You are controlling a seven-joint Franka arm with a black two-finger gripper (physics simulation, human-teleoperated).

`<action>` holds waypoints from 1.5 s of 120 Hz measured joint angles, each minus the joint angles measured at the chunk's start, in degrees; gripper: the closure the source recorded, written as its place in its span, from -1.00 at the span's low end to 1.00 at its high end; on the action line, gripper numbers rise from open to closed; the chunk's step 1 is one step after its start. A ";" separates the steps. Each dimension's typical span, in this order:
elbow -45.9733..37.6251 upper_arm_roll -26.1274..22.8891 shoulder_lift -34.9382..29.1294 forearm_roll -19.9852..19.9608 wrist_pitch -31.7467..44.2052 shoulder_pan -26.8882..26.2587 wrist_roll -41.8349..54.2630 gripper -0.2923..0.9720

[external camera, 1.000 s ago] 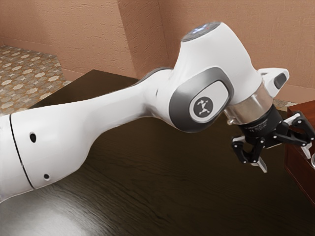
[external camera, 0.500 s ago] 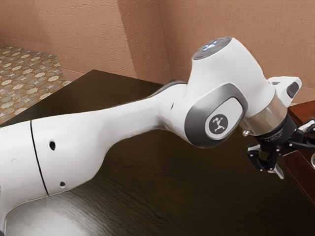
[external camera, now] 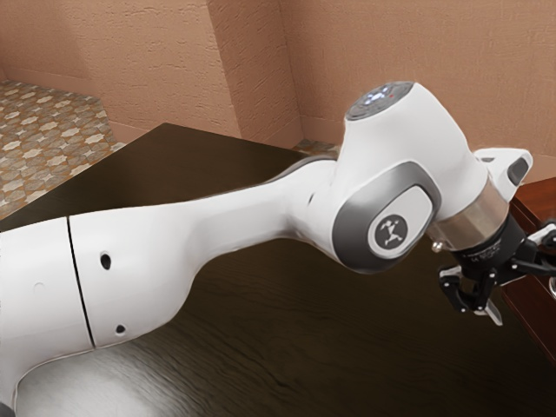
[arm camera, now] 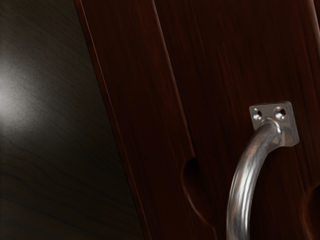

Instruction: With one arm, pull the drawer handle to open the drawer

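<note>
End effector (external camera: 519, 276) is right out at the exterior view's right edge, its 2 fingers (external camera: 474, 295) spread apart and pinching nothing I can make out. It sits close against the front of the red-brown cabinet (external camera: 534, 317); whether a finger touches the wood, I can't tell.

Over to the wrist view, and there's the handle (arm camera: 243, 185): a curved metal bar fixed to the drawer (arm camera: 235, 60) front through a small square plate (arm camera: 274, 121) with 2 screws (arm camera: 256, 114). The front is dark, glossy red wood, with a shallow scooped notch (arm camera: 192, 185) just beside the bar. A strip of the cabinet's frame (arm camera: 142, 110) runs alongside, with a thin seam between them. The drawer's inside is hidden, and I can't tell whether it is pulled out at all.

The wrist view gives that close metalwork. The exterior view gives the wider scene: the white arm (external camera: 217, 239) stretches in from its left across the dark worktop (external camera: 261, 356), the hand covering much of the cabinet front. Behind are a tan textured wall (external camera: 130, 52) and a patterned floor (external camera: 43, 130). In the wrist view the worktop lies beside the cabinet, with a pale glare on it.
</note>
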 joint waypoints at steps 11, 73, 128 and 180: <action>0.16 0.00 0.51 -0.01 0.17 -0.01 -0.07 -0.50; -0.48 0.06 0.01 0.14 0.36 0.22 -0.87 -0.01; -11.30 0.38 -7.83 -0.21 2.75 0.60 -1.31 0.07; -18.81 1.32 -13.82 -0.25 4.43 0.79 -1.58 0.12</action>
